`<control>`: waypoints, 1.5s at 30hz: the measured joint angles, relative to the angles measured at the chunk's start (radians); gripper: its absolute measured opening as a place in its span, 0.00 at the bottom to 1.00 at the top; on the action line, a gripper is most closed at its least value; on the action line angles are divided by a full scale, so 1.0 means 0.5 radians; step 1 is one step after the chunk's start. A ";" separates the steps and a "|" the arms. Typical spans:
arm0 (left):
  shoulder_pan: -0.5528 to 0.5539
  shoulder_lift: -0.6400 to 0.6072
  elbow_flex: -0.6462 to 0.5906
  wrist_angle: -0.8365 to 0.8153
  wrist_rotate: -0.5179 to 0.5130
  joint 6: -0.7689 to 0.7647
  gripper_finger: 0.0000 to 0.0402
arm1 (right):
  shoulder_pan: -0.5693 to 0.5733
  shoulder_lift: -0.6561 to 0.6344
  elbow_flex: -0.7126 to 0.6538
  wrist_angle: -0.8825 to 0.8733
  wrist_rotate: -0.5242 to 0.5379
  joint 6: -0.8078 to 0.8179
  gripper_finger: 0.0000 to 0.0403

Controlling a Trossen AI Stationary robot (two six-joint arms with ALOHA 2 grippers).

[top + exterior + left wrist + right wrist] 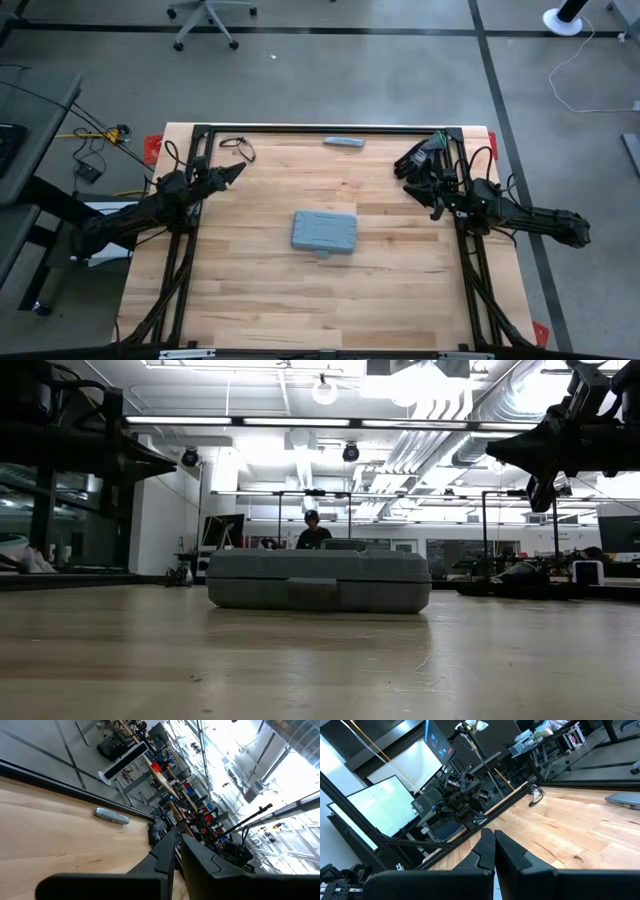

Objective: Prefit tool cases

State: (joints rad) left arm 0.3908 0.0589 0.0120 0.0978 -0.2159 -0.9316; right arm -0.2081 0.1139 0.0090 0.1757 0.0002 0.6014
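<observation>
A closed blue-grey tool case (325,232) lies flat at the worktop's (250,300) centre. It looks rigid, smooth and fairly light, best gripped by its long edges. Left gripper (235,172) and right gripper (437,210), fingers together and empty, hover near the side edges.

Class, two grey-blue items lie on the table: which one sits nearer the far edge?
The slim bar, lying by the far edge; the ribbed tool case sits closed mid-table.

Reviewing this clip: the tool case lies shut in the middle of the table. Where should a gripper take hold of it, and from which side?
The tool case lies flat and closed, its ribbed lid up and its small latch at the near edge. Probably best to come straight down and pinch across its shorter width, near the middle. The left gripper and right gripper are both shut and well clear.
</observation>
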 joint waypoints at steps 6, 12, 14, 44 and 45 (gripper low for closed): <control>0.000 0.000 0.000 0.003 0.000 0.000 0.06 | 0.001 -0.001 0.000 0.000 0.000 0.000 0.00; 0.001 0.000 -0.001 0.005 0.000 0.000 0.06 | -0.001 -0.001 -0.001 0.031 0.000 0.001 0.00; 0.001 0.000 -0.001 0.006 -0.019 0.000 0.06 | -0.001 -0.001 0.000 0.031 0.000 0.000 0.00; 0.001 0.027 0.000 -0.139 0.141 0.608 0.06 | -0.002 0.000 0.000 -0.014 0.063 0.041 0.00; 0.001 0.033 0.000 -0.140 0.154 0.611 0.06 | -0.002 0.000 -0.001 -0.014 0.094 0.038 0.00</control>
State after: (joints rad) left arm 0.3912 0.0754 0.0120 0.0278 -0.1389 -0.6263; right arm -0.2089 0.1139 0.0086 0.1684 0.0471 0.6205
